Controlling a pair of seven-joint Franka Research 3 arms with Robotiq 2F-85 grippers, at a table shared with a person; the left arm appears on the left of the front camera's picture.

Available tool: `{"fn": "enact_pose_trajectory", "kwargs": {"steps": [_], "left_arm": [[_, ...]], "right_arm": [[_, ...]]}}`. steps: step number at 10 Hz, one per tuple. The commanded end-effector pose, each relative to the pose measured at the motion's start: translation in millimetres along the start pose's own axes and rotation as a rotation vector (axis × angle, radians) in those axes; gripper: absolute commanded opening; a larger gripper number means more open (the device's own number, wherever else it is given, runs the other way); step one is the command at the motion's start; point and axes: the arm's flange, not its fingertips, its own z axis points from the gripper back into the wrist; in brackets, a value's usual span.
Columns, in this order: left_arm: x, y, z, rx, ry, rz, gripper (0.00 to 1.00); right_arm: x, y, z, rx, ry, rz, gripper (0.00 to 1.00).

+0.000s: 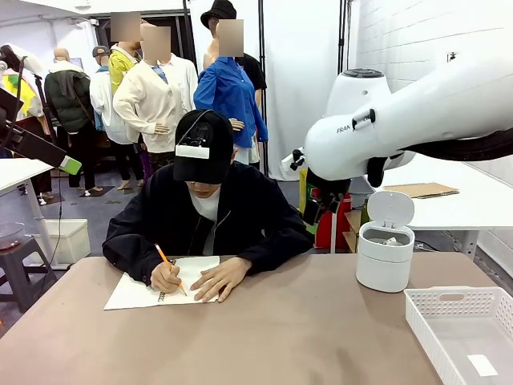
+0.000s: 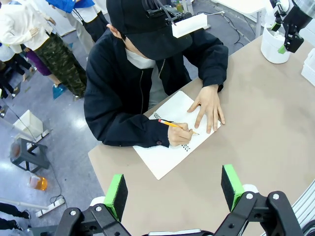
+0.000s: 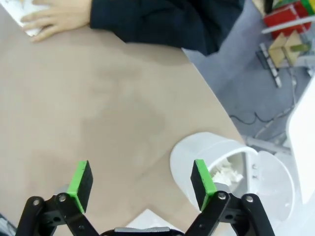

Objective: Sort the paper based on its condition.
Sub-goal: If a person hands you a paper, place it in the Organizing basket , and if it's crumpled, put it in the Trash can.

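1. Right gripper (image 3: 141,186) hangs with its jaws spread wide and nothing between them. In its wrist view one green pad lines up over the bin's rim and the other over bare tabletop. The left gripper (image 2: 173,191) is likewise spread wide and empty, high above the near part of the table, looking down on the person writing.
2. The table (image 1: 304,337) has a plain brown top and runs across the whole front view.
3. The person (image 1: 200,216), in a black jacket and black cap, sits at the far side, bent over a notebook.
4. The white perforated basket (image 1: 422,327) sits at the near right corner of the table, well apart from the notebook. A small flat white rectangle lies on its floor; I cannot tell whether it is a sticker or a slip.
5. The white cylindrical bin (image 1: 383,269) stands on the table just beyond the basket, with its lid (image 1: 390,208) flipped up.
6. The white spiral-bound notebook (image 1: 132,295) lies open and flat in front of the person, whose free hand (image 1: 220,277) rests palm-down on the page.
7. The crumpled white paper wads (image 3: 227,172) lie inside the bin, below its rim, and show through the open top in both the front and the right wrist views.
8. The orange pencil (image 1: 163,257) is held in the person's writing hand (image 1: 166,278), tip down on the notebook.
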Motion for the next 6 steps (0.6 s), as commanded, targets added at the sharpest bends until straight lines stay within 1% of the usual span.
{"fn": "enact_pose_trajectory", "kwargs": {"steps": [1, 6], "left_arm": [[-1.6, 0.5, 0.9, -0.005, 0.005, 0.003, 1.00], [-1.6, 0.5, 0.9, -0.005, 0.005, 0.003, 1.00]], "right_arm": [[3.2, -3.5, -7.7, -0.043, 0.025, -0.022, 1.00], [3.2, -3.5, -7.7, -0.043, 0.025, -0.022, 1.00]]}}
